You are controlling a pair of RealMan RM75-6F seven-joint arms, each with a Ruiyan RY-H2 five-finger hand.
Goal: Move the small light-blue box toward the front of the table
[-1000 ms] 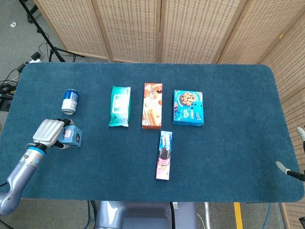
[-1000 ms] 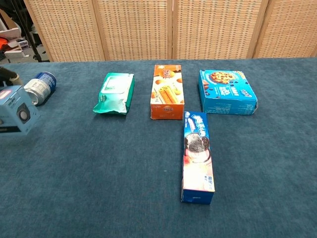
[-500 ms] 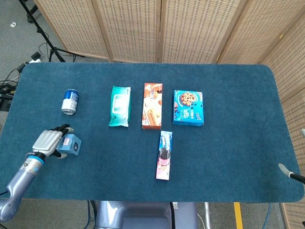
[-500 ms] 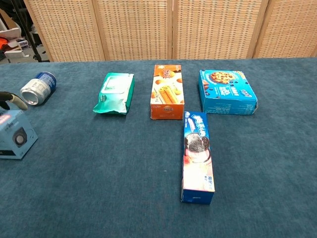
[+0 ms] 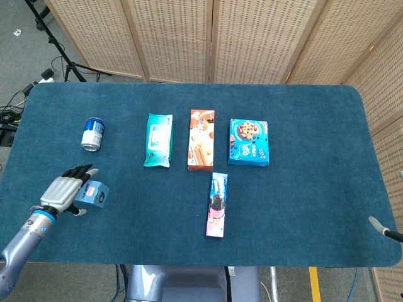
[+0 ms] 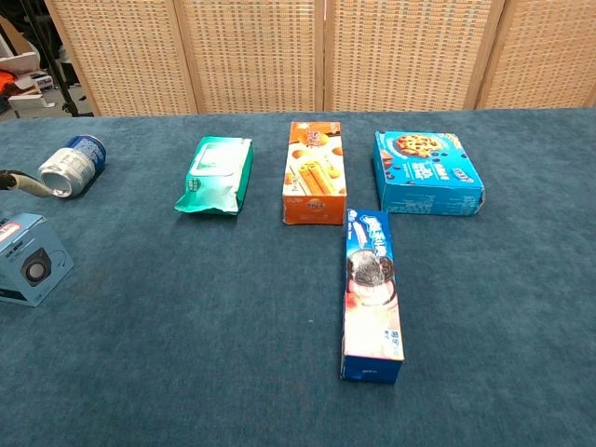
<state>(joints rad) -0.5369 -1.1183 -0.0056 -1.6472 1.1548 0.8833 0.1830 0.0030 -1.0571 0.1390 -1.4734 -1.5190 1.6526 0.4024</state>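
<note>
The small light-blue box (image 5: 96,194) rests on the blue table (image 5: 302,207) just to the right of the left hand's fingers (image 5: 79,171), which are spread out straight and apart, holding nothing; whether their sides touch the box I can't tell from the head view. It sits close to the table's front-left edge, so I'd judge the move about done.

Going down in size from there: well off to the right of those fingers lie the blue cookie box (image 5: 249,142), the orange biscuit box (image 5: 201,139), the teal wipes pack (image 5: 158,139), and the long pink cookie carton (image 5: 217,204). Beyond the fingertips, a soda can (image 5: 92,133) lies on its side. The left hand (image 5: 63,190) itself sits beside the box.

The box looks like thin cardboard, light and stiff, probably easy to dent; I'd take it by two opposite flat sides.

Only a sliver of the right hand (image 5: 383,228) shows, but it is open above the table, holding nothing.
</note>
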